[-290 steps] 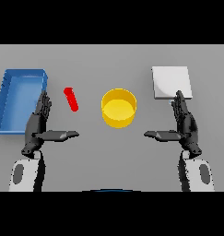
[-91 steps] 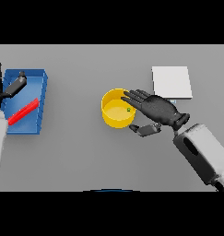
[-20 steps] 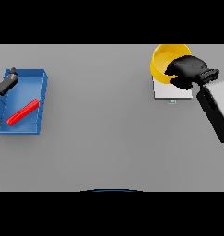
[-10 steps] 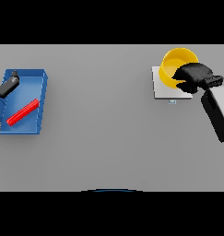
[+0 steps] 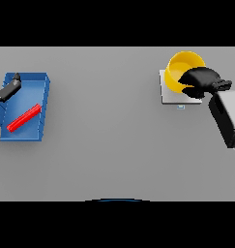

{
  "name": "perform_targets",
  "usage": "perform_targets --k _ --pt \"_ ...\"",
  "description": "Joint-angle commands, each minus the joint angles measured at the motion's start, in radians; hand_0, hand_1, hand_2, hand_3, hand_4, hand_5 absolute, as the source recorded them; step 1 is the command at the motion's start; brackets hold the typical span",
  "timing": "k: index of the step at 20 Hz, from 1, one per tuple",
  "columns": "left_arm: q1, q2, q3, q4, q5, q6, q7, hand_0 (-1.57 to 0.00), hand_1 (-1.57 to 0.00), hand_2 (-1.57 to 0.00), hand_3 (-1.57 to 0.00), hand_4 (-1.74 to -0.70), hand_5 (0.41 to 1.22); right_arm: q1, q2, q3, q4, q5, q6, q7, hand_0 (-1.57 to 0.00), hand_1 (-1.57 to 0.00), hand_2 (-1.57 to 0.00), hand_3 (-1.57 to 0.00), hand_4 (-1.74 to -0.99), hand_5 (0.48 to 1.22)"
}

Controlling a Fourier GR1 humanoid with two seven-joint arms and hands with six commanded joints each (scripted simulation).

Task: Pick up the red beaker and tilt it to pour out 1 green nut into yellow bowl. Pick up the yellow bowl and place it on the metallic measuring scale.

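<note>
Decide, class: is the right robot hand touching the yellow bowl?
Touching. The head view shows the right robot hand curled over the near rim of the yellow bowl, no gap between them.

A blue tray (image 5: pixel 43 107) is seen at the left side of the grey surface (image 5: pixel 109 140), lying flat (its rim raised around a shallower floor). It is set well apart from the right side of the surface.
</note>
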Motion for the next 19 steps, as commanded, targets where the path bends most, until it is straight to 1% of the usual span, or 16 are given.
perform_targets --k 1,2,3,4,5,6,7,8,9,10,11,13,18,19 --pt "0.001 0.000 -0.002 0.000 -0.003 0.001 0.003 0.00 0.00 0.00 0.00 -0.72 0.668 0.004 -0.004 0.002 -0.007 -0.001 0.006 -0.006 -1.23 -1.10 -1.09 -0.89 -1.657 1.149" --pt "-0.007 -0.007 -0.004 0.005 -0.003 0.003 0.009 0.00 0.00 0.00 0.00 -0.72 0.668 0.008 -0.004 0.006 -0.014 0.004 0.007 0.003 -0.99 -0.88 -0.92 -0.80 -1.629 1.080" --pt "0.000 -0.014 -0.009 0.003 -0.006 0.006 0.006 0.00 0.00 0.00 0.00 -0.72 0.667 0.002 -0.015 0.012 -0.017 0.010 0.026 0.001 -0.79 -0.71 -0.78 -0.72 -1.609 1.029" --pt "0.002 -0.012 -0.008 0.006 -0.011 0.011 0.009 0.00 0.00 0.00 0.00 -0.72 0.666 0.001 -0.014 0.018 -0.014 0.018 0.027 0.015 -0.63 -0.56 -0.66 -0.66 -1.593 0.987" --pt "-0.006 -0.011 -0.003 0.016 -0.009 0.016 0.008 0.00 0.00 0.00 0.00 -0.72 0.663 -0.004 -0.013 0.027 -0.001 0.029 0.018 -0.002 -0.51 -0.45 -0.55 -0.60 -1.579 0.955" --pt "-0.013 -0.007 0.000 0.026 -0.008 0.015 0.005 0.00 0.00 0.00 0.00 -0.72 0.663 0.000 -0.013 0.034 0.000 0.031 0.020 -0.018 -0.41 -0.36 -0.46 -0.55 -1.567 0.929" --pt "-0.012 -0.003 0.003 0.026 -0.006 0.014 0.001 0.00 0.00 0.00 0.00 -0.72 0.662 0.003 -0.013 0.037 -0.010 0.033 0.020 -0.022 -0.32 -0.29 -0.38 -0.51 -1.560 0.909" --pt "-0.013 -0.001 0.002 0.027 -0.006 0.010 0.005 0.00 0.00 0.00 0.00 -0.72 0.663 0.000 -0.013 0.040 -0.010 0.035 0.015 -0.035 -0.26 -0.23 -0.30 -0.46 -1.554 0.891" --pt "-0.014 -0.003 0.003 0.023 -0.002 0.006 0.005 0.00 0.00 0.00 0.00 -0.72 0.664 -0.001 -0.005 0.040 -0.014 0.036 0.013 -0.021 -0.21 -0.18 -0.24 -0.43 -1.552 0.876" --pt "-0.024 -0.004 0.001 0.041 -0.007 0.011 0.004 0.00 0.00 0.00 0.00 -0.72 0.664 -0.006 -0.004 0.032 -0.010 0.027 0.009 -0.033 -0.17 -0.15 -0.19 -0.39 -1.546 0.856" --pt "-0.034 -0.001 0.001 0.055 -0.009 0.014 -0.011 0.00 0.00 0.00 0.00 -0.72 0.664 -0.012 -0.002 0.030 0.007 0.029 -0.003 -0.042 -0.13 -0.12 -0.16 -0.36 -1.542 0.838" --pt "-0.023 -0.008 -0.003 0.040 -0.010 0.016 -0.008 0.00 0.00 0.00 0.00 -0.73 0.665 0.000 -0.007 0.029 0.011 0.027 -0.008 -0.056 -0.08 -0.07 -0.10 -0.30 -1.530 0.809" --pt "-0.022 -0.007 -0.004 0.032 -0.009 0.010 0.001 0.00 0.00 0.00 0.00 -0.72 0.665 -0.009 0.000 0.026 0.033 0.030 0.010 -0.008 -0.03 -0.02 -0.03 -0.17 -1.491 0.752" --pt "-0.016 -0.011 -0.008 0.032 -0.011 0.011 0.005 0.00 0.00 0.00 0.00 -0.73 0.665 -0.011 -0.008 0.025 0.028 0.027 0.026 -0.009 -0.02 -0.02 -0.03 -0.15 -1.478 0.738"
